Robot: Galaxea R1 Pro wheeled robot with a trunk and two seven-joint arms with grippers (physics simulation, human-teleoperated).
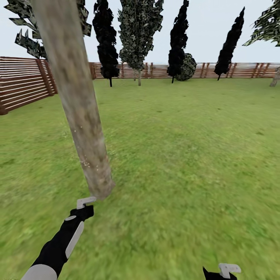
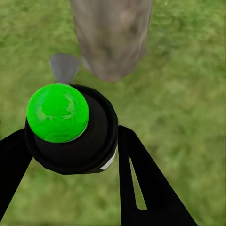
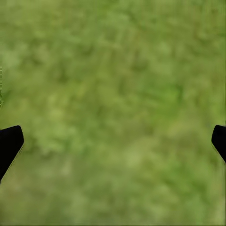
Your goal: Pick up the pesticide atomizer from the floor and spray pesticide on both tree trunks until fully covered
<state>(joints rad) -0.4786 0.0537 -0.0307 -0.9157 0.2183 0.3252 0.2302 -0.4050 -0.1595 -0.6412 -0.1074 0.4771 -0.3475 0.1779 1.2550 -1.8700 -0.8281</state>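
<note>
The pesticide atomizer (image 2: 70, 129) sits between the two black fingers (image 2: 150, 183) of the left gripper (image 2: 70, 155), which is clamped on it. In the left wrist view it is a round black body with a bright green ball on top and a small grey nozzle part pointing to the base of the tree trunk (image 2: 112, 35). In the head view the left gripper (image 1: 83, 208) is at the end of the black and grey left arm (image 1: 58, 245), and a pale grey piece at its tip is just beside the foot of the tree trunk (image 1: 79, 105), where the trunk meets the lawn (image 1: 182, 155). A few tiny white specks of pesticide (image 1: 86, 163) lie on the lower bark.

The right gripper (image 1: 221, 272) is low at the edge of the head view. In the right wrist view its fingertips (image 3: 9, 143) stand far apart over bare grass, so it is released and holds nothing.

Behind, a brown slat fence (image 1: 23, 83) borders the garden, with dark narrow trees (image 1: 105, 42) and a round bush (image 1: 187, 67) in front of it.
</note>
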